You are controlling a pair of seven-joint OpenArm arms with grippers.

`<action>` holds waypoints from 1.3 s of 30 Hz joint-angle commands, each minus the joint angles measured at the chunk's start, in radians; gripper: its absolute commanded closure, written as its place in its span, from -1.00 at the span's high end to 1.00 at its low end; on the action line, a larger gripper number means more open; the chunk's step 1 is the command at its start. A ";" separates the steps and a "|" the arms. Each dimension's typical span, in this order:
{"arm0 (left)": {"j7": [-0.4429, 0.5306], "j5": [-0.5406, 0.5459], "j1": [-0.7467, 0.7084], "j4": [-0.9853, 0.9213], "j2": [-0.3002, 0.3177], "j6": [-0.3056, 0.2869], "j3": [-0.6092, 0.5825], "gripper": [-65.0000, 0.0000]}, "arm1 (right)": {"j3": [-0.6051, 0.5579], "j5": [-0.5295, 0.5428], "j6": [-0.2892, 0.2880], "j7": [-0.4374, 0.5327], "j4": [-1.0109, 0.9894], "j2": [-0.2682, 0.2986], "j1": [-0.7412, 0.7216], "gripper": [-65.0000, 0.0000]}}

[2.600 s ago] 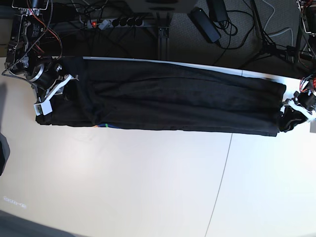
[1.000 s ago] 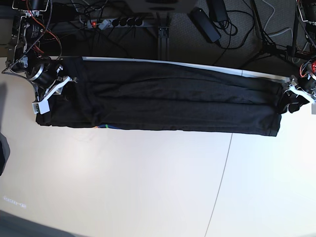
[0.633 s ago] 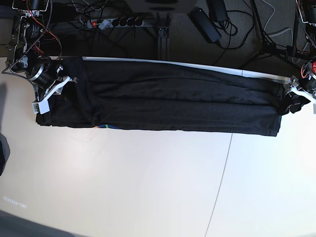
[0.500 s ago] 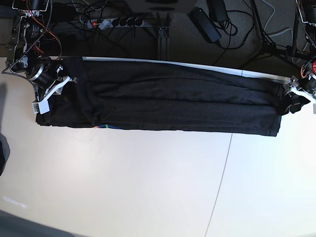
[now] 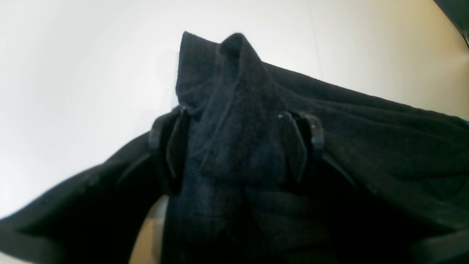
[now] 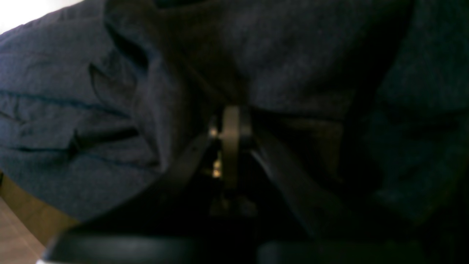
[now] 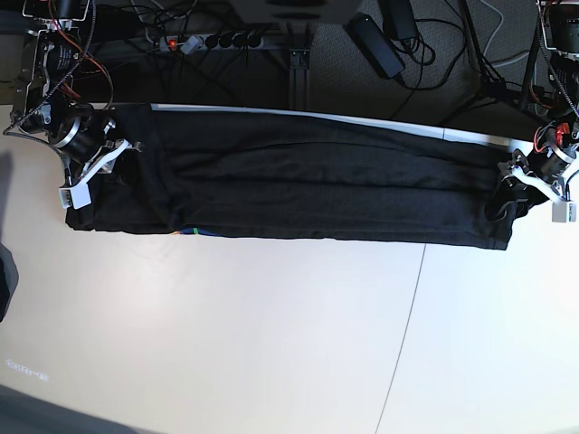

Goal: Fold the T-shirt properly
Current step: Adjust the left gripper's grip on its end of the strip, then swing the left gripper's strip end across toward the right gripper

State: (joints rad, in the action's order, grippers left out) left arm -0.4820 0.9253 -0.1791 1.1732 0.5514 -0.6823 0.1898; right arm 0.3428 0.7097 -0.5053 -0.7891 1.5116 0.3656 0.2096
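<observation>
Left gripper (image 5: 236, 143) first, from its own wrist camera: jaws spread wide, one dark finger (image 5: 172, 146) on each side of a bunched ridge of the T-shirt (image 5: 234, 121). That fold stands up between them and runs on past the tips toward the pale table (image 5: 73, 55) beyond. The fingers flank the cloth rather than pinch it, but I read this as a grip about to close, not a let-go.

Over to the right wrist view. Right gripper (image 6: 231, 124) is fully closed, its fingers pressed into one narrow bar, and the T-shirt (image 6: 91, 110) drapes in soft folds all around and above it. Whether a layer is trapped between the pads, I cannot tell; it is dark and blurred there.

Now the base view. The T-shirt (image 7: 317, 190) lies as a long, narrow dark band stretched from the right gripper (image 7: 81, 185) at one end to the left gripper (image 7: 525, 194) at the other, with a sliver of the coloured print peeking out at its near edge. And here is the change: compared with a moment ago, the left gripper has shifted inward over its corner of the shirt and the cloth there has slackened into a small hump, while the right one sits exactly where it was.

My call: the lengthwise fold is laid down, the left end about to be gripped, and a crosswise fold comes next.
</observation>
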 commanded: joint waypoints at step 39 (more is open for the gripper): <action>-0.029 -0.217 0.463 -0.212 0.013 0.017 -0.217 -1.00 | 0.149 0.143 -0.079 -0.129 0.111 0.018 -0.151 -1.00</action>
State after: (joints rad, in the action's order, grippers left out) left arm -0.5434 0.6945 0.2562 0.9455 0.5426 -0.6609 -0.0353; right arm 0.4839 0.8387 -0.5053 -0.9360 1.6054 0.3656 0.0711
